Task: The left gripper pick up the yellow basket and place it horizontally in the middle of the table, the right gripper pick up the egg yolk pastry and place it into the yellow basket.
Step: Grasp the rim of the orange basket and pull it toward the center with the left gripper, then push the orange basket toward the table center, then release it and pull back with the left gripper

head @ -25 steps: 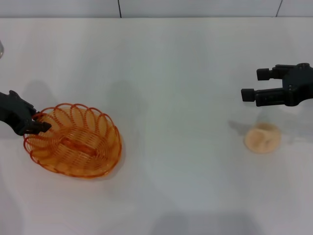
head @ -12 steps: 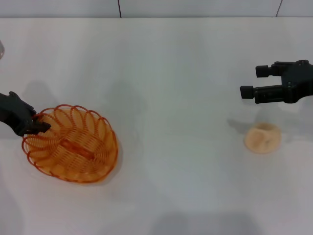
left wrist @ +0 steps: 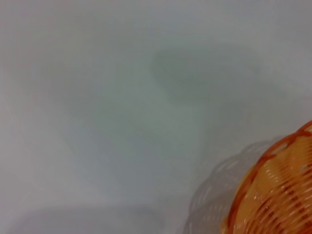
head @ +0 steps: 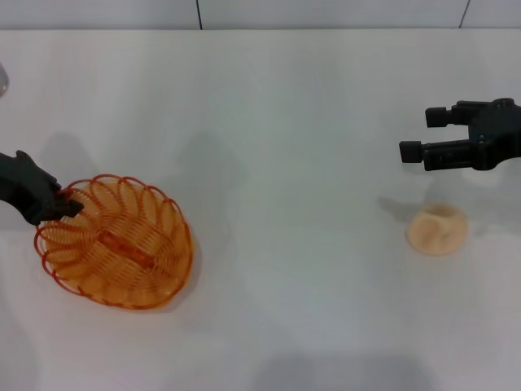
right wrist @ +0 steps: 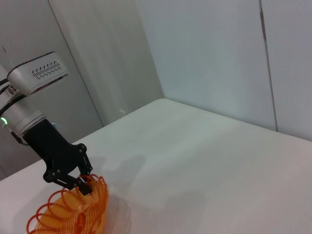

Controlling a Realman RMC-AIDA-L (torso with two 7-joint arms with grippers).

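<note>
Yellow basket (head: 113,243) rim pinched by left gripper (head: 67,204), tilted above white table (head: 285,122); right gripper (head: 425,135) prongs apart.

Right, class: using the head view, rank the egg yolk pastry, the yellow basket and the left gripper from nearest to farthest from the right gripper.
1. The egg yolk pastry, on the table just in front of the right gripper, on the robot's right.
2. The yellow basket, far across on the left side.
3. The left gripper, clamped on the basket's far-left rim, slightly beyond most of the basket.
</note>
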